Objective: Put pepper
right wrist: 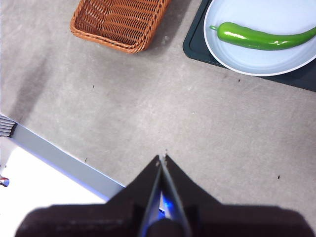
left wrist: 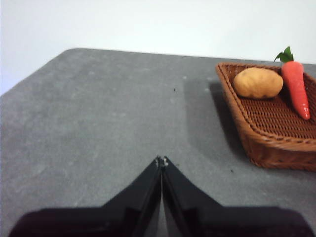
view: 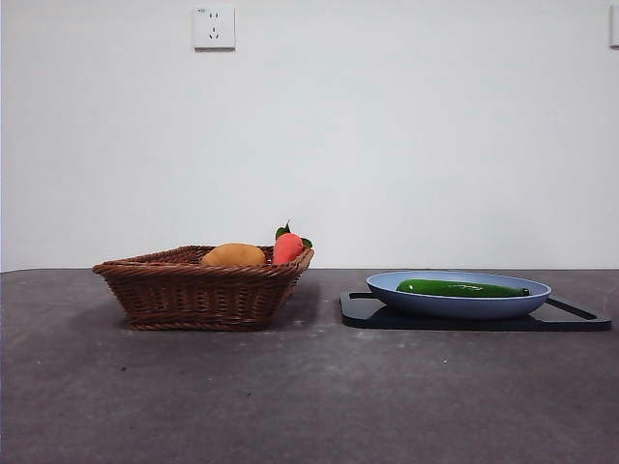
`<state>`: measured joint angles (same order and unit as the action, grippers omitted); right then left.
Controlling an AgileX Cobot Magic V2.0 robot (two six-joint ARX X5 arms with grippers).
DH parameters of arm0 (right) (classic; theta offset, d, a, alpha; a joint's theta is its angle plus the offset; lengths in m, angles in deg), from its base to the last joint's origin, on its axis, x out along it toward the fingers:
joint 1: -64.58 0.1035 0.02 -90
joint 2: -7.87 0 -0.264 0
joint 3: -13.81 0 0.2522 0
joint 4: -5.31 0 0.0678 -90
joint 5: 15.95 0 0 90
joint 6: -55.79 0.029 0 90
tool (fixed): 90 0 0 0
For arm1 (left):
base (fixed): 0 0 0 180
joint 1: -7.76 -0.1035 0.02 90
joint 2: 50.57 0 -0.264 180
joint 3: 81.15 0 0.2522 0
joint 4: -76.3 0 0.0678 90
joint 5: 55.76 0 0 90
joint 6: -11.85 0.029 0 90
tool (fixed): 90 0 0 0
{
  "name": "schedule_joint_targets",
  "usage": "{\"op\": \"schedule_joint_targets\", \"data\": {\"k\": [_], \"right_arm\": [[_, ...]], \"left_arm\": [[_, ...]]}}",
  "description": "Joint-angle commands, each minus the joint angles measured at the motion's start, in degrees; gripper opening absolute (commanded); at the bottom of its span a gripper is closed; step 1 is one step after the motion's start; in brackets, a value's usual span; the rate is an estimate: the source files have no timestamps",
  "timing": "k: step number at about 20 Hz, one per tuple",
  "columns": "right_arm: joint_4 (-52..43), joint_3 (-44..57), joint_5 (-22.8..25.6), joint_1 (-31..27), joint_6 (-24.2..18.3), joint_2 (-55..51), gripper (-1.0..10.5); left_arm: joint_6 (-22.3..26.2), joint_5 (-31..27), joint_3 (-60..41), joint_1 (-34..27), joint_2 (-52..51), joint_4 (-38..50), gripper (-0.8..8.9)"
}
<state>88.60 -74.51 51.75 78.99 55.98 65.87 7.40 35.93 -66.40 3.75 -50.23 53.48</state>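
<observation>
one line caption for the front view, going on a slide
Green pepper lying on a blue plate atop a black tray, beside a wicker basket holding two other items; no gripper in view.

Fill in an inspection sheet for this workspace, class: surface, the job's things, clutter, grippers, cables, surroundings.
Surface: grey table, a few dark specks.
Job's things: green pepper lies in the blue plate, which sits on a black tray.
Clutter: wicker basket beside the tray, holding a potato and a carrot.
Grippers: left gripper and right gripper both shut, holding nothing, away from the pepper.
Cables: nothing seen.
Surroundings: white wall, wall socket.
</observation>
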Motion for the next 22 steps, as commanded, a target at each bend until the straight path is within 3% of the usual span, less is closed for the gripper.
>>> {"op": "schedule_joint_targets", "data": {"k": [1, 13, 15, 17, 20, 22], "right_arm": [[-0.48, -1.05, 0.13, 0.28, 0.15, 0.46, 0.1], [-0.48, -1.05, 0.11, 0.28, 0.15, 0.46, 0.1], [-1.27, -1.05, 0.55, -0.44, -3.93, -0.15, 0.1], [-5.03, -0.81, 0.59, -3.78, -4.55, -3.15, 0.1], [-18.80, 3.63, 1.20, -8.59, 0.39, -11.65, 0.1], [-25.33, 9.60, 6.69, -11.02, 2.03, -18.08, 0.1]], "left_arm": [[-0.44, 0.00, -0.59, -0.22, -0.26, 0.85, 0.08], [-0.44, 0.00, -0.59, -0.22, -0.26, 0.85, 0.08], [-0.44, 0.02, -0.59, -0.22, -0.26, 0.87, 0.08], [-0.44, 0.00, -0.59, -0.22, -0.26, 0.92, 0.08], [-0.44, 0.00, -0.59, -0.22, -0.26, 0.85, 0.08], [-0.44, 0.00, -0.59, -0.22, -0.26, 0.87, 0.08]]}}
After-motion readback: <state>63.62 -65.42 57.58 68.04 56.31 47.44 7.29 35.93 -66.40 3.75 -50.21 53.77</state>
